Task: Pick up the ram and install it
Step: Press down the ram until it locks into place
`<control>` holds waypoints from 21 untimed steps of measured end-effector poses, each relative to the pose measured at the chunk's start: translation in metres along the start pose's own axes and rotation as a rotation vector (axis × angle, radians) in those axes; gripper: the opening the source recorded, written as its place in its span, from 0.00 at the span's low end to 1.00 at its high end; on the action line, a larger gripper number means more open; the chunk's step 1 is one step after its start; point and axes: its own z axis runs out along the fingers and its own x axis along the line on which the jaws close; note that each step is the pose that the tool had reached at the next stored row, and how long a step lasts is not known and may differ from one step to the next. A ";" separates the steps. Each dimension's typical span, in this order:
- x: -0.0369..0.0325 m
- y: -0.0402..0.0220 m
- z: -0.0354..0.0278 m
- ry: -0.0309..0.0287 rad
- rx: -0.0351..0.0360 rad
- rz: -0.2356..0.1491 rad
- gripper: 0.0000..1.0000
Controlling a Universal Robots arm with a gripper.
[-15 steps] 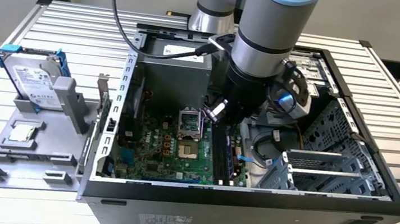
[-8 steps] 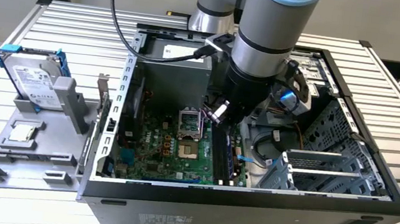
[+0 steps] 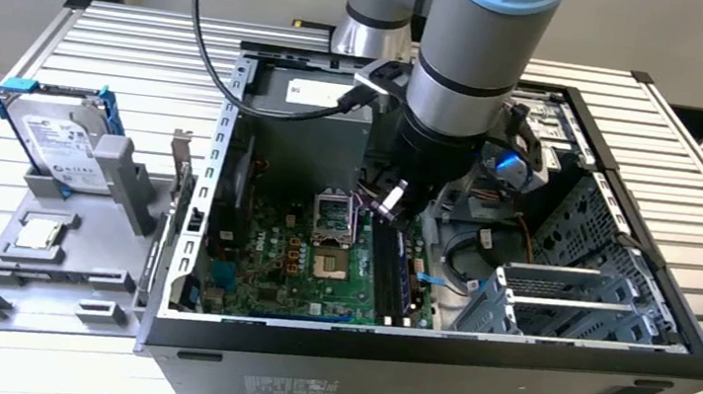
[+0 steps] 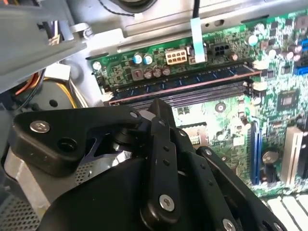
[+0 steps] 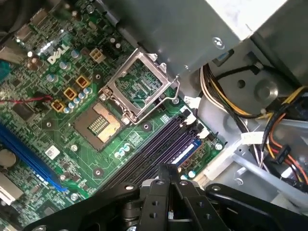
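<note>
My gripper (image 3: 394, 202) is down inside the open computer case (image 3: 439, 366), just above the far end of the dark memory slots (image 3: 392, 261). In both wrist views its black fingers (image 4: 161, 108) (image 5: 168, 172) are pressed together with nothing visible between them. The ram (image 4: 183, 83) appears as a long dark blue-green strip standing in the outermost slot, along the board's edge. The fingertips hover close over the slots (image 5: 159, 149) next to it; I cannot tell whether they touch.
The processor socket (image 5: 139, 86) stands open beside the slots. Bundled cables (image 5: 269, 120) and a metal drive cage (image 3: 565, 301) crowd the other side. Outside the case, a grey tray (image 3: 49, 297) holds a hard drive in a blue bracket (image 3: 60, 139) and a small silver chip (image 3: 40, 233).
</note>
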 end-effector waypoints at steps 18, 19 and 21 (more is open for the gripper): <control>-0.0032 -0.0034 0.0001 0.0023 -0.0116 -0.239 0.00; -0.0032 -0.0034 0.0001 0.0023 -0.0122 -0.258 0.00; -0.0032 -0.0034 0.0001 0.0017 -0.0128 -0.295 0.00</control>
